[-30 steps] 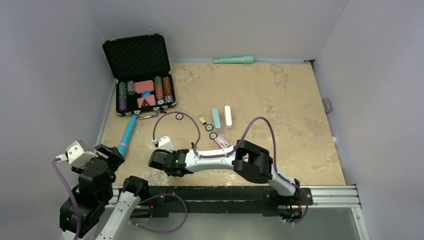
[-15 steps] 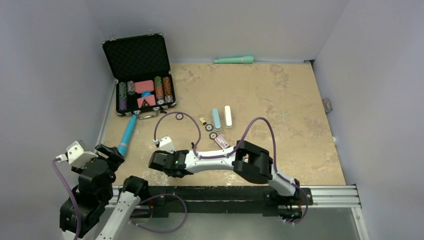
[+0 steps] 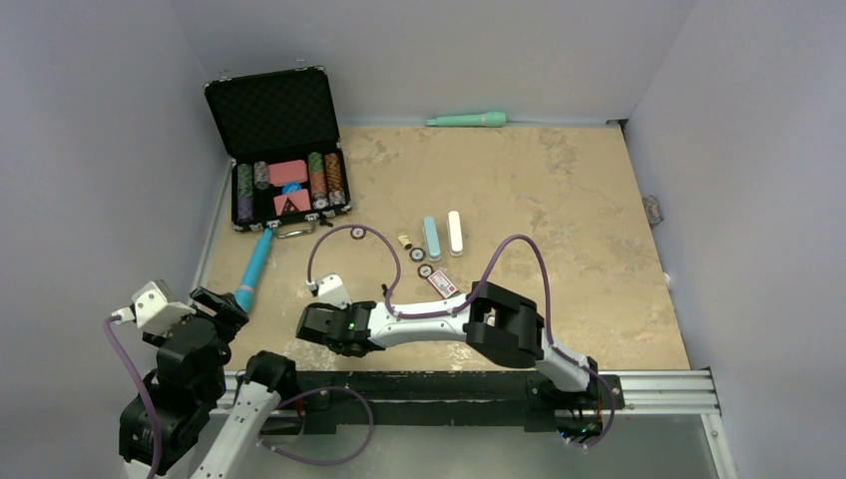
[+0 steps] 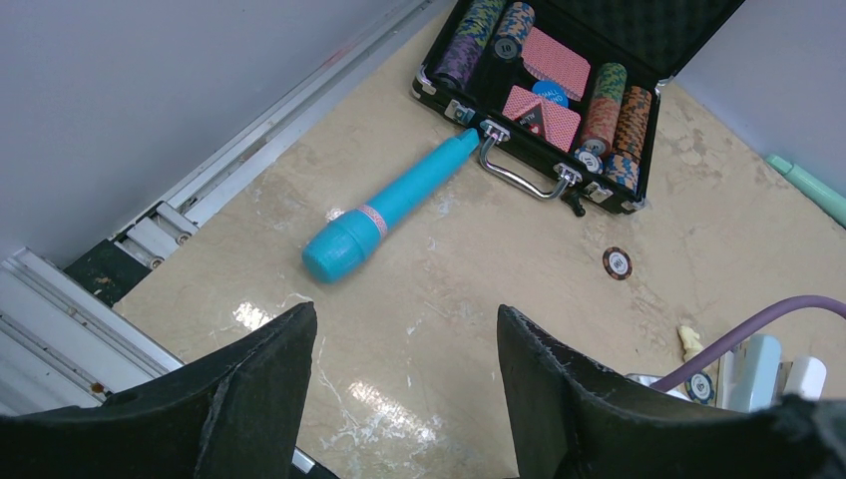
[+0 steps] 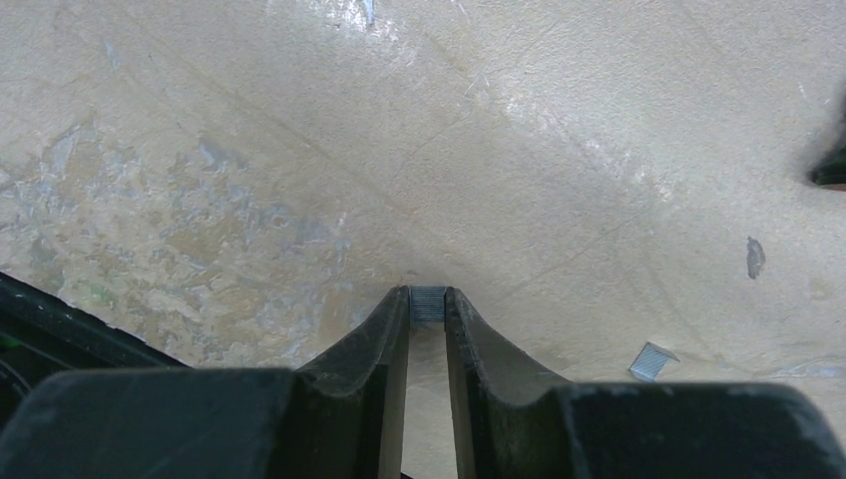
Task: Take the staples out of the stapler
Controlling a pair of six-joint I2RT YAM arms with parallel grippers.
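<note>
**ITEM: staple strip in right gripper, near-left of table; unloading in hand**

- Table [image 3: 559, 190]: beige, mottled.
- Case [image 3: 284, 150]: black, lid up, far left; holds stacked chips and cards.
- Right gripper [image 3: 307, 325]: arm reaches leftward along the near edge, well apart from the stapler parts; fingers [image 5: 384, 329] drawn almost together, pinching a short staple strip [image 5: 428, 302] at their very tips, low over the table or on it; which, cannot be told.
- Left gripper [image 4: 404, 319]: at the near-left corner; jaws wide apart, nothing between them; idle.
- Blue cylinder [image 3: 254, 264]: lying left, its far end touching the case handle.
- Green pen [image 3: 466, 120]: against the far wall.
- Pale blue bar [image 3: 431, 238] and white bar [image 3: 455, 233]: side by side at mid-table; judged to be the stapler, opened or in two parts; too small to tell which, or whether staples remain inside.
- Red-and-white card [image 3: 442, 282]: just near of the bars.
- Loose chips [image 3: 356, 232]: scattered left of the bars.
- Second staple strip [image 5: 646, 360]: lying loose on the table, right of the pinched one.

Step, as judged: removed staples are being handled clear of the stapler; one strip lies down, one is in the grip.

Next move, as judged: if the strip is being laid down, part the fingers gently and rise straight, so it does not cling or flick; then inspect the bars for leftover staples.
</note>
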